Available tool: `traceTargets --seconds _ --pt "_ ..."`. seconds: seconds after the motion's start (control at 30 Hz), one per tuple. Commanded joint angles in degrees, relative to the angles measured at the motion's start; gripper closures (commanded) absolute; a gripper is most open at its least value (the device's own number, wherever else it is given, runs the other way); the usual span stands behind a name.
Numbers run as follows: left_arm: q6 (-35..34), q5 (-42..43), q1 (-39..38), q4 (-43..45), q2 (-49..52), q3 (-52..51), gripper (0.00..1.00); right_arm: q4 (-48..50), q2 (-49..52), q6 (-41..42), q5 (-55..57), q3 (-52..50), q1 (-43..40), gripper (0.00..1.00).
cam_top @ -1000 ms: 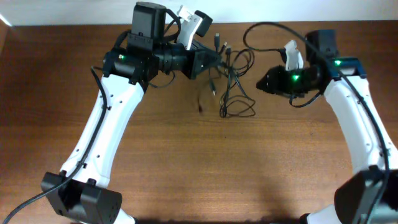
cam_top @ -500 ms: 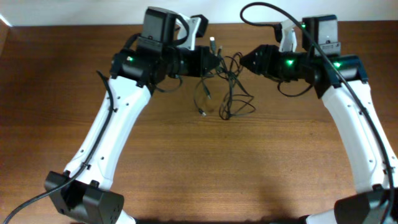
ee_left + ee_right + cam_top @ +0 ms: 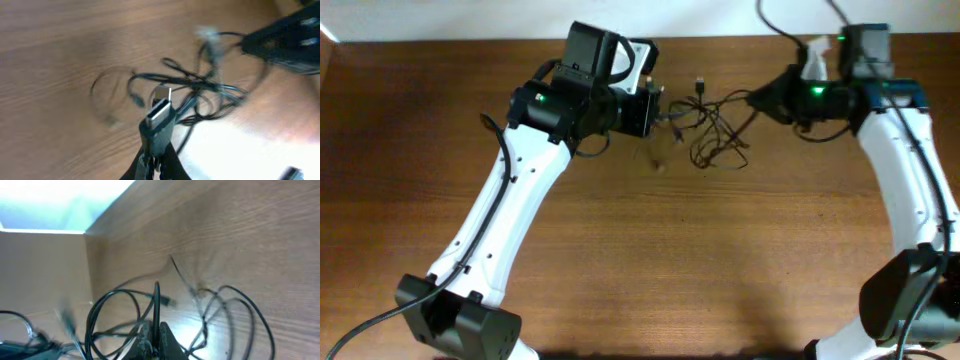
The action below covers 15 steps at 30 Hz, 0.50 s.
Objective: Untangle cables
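The cables [image 3: 717,132] are a tangle of thin black cords, stretched between my two grippers near the table's far edge. My left gripper [image 3: 657,108] is shut on one cable's plug end [image 3: 160,117], which sticks out past the fingertips [image 3: 170,161] in the left wrist view, with the knot [image 3: 205,92] beyond it. My right gripper [image 3: 760,101] is shut on a single black strand [image 3: 156,302] that rises straight out between its fingers; loops [image 3: 235,315] hang on both sides. A loose plug [image 3: 701,84] points toward the back.
The wooden table [image 3: 650,250] ends at a pale wall [image 3: 470,20] just behind the cables. A thicker arm cable [image 3: 770,18] arcs above the right arm. Both white arms [image 3: 500,220] reach in from the front corners.
My right gripper, open a moment ago, has shut on a strand and drawn back to the right. The tangle has shifted right and stretched out. The left gripper has stayed shut on its plug.
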Motion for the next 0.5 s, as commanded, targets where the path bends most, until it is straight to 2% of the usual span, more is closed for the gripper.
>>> traceTargets --seconds 0.0,0.1,0.17,0.23,0.33,0.47 --pt "3.1 -20.7 0.5 -3.1 0.1 0.1 1.0 -5.7 -1.8 -5.7 8.1 1.4 -8.6 0.96" --pt "3.1 -30.1 0.5 -3.6 0.1 0.1 1.0 -9.9 -1.8 -7.2 15.2 1.2 -15.1 0.96" --pt "3.1 -34.3 2.4 -3.6 0.0 0.2 1.0 -12.2 -1.6 -9.6 16.1 1.2 -19.8 0.96" --pt "3.1 -34.0 4.7 -3.6 0.0 0.2 1.0 -14.0 -1.3 -12.0 15.5 1.2 -21.7 0.96" --pt "4.4 -29.4 5.9 -3.6 0.0 0.2 1.0 -16.9 -1.3 -17.3 13.9 1.2 -20.1 0.96" --pt "6.5 -34.7 9.9 -4.7 -3.3 0.3 1.0 -20.4 -1.3 -18.3 17.2 1.2 -18.2 0.96"
